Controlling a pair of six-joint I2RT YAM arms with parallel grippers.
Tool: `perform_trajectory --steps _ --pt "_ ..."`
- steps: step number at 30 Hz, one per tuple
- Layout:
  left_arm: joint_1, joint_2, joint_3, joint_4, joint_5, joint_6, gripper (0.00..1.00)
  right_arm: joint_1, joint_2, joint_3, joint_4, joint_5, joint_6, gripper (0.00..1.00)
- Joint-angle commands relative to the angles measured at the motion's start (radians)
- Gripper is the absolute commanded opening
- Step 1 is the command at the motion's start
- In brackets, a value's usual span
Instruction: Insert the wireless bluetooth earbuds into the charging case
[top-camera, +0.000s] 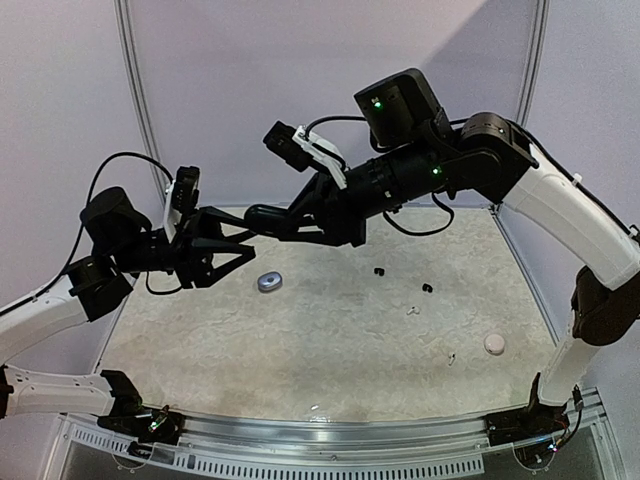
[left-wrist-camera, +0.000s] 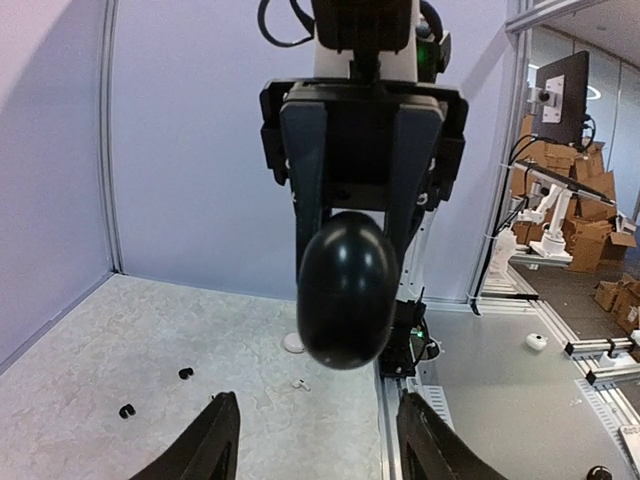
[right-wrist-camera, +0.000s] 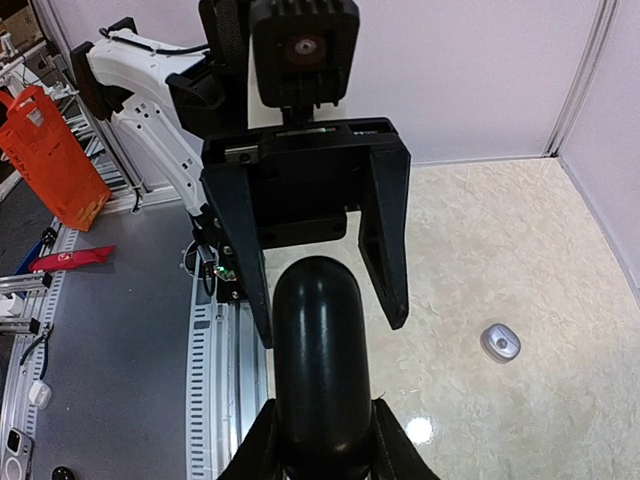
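Black charging case (top-camera: 258, 213) sits pinched in your right claw (top-camera: 285, 218), seen from above; your left claw (top-camera: 240, 252) faces it, jaws apart, holding nothing. The earbuds (top-camera: 379, 270) lie scattered on the table (top-camera: 300, 360), below and well apart from both claws. Left wrist: the case hangs straight ahead of your spread fingers (left-wrist-camera: 215, 440). Right wrist: fingers (right-wrist-camera: 255, 455) clamp only the case's near end, so a nudge from your left claw could well tip it loose. No lettering is legible.
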Motion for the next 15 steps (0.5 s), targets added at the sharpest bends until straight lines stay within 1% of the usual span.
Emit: perform_trajectory --steps 1,3,4,7,10,12,14,15 --pt "-0.013 -0.013 0.005 0.021 0.005 0.000 0.56 0.006 0.059 0.070 -0.109 0.028 -0.022 0.00" --pt "-0.018 -0.012 0.010 0.022 -0.017 -0.013 0.56 0.011 0.077 0.087 -0.122 0.025 -0.030 0.00" --pt "-0.023 -0.011 0.011 0.021 -0.027 -0.018 0.54 0.012 0.081 0.090 -0.122 0.024 -0.032 0.00" --pt "-0.035 -0.013 0.009 0.017 -0.046 -0.029 0.42 0.013 0.082 0.091 -0.112 0.025 -0.034 0.00" --pt "-0.038 -0.014 0.007 0.011 -0.040 -0.024 0.35 0.015 0.082 0.091 -0.106 0.027 -0.032 0.00" --pt "-0.038 -0.012 0.008 0.005 -0.032 -0.015 0.28 0.014 0.084 0.091 -0.106 0.026 -0.029 0.00" --pt "-0.039 -0.012 0.010 0.000 -0.026 -0.012 0.26 0.015 0.084 0.089 -0.105 0.027 -0.030 0.00" --pt "-0.039 -0.009 0.010 -0.002 -0.021 -0.010 0.28 0.015 0.084 0.089 -0.102 0.028 -0.029 0.00"
